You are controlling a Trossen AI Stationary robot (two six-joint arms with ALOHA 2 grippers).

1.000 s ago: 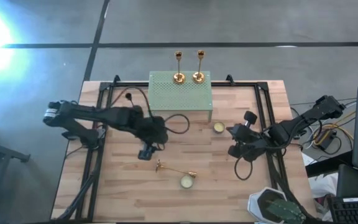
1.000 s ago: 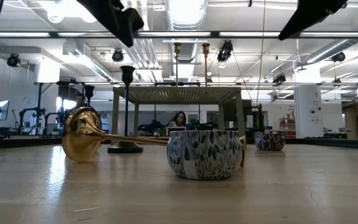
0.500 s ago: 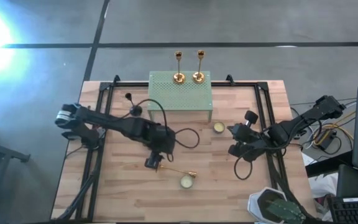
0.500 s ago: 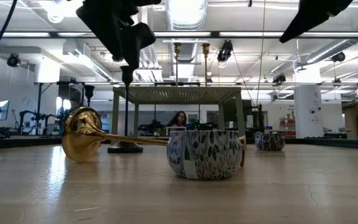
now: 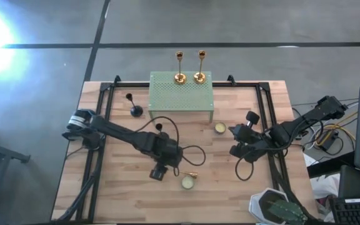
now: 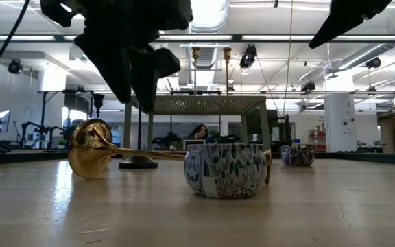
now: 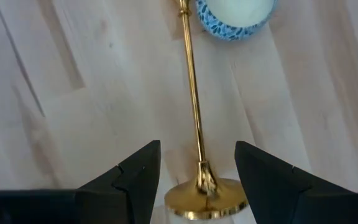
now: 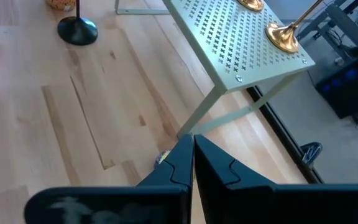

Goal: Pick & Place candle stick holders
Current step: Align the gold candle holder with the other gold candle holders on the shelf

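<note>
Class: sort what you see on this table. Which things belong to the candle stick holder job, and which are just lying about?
Job: fallen gold holder; two gold holders upright on the stand; two black holders; open left gripper over the fallen one.

Lying about: green stand; three candle tins; shut right gripper.

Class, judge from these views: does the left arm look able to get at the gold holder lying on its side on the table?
Probably yes. The left pincer is open, its fingers either side of the fallen gold holder's base end, with nothing between them.
</note>
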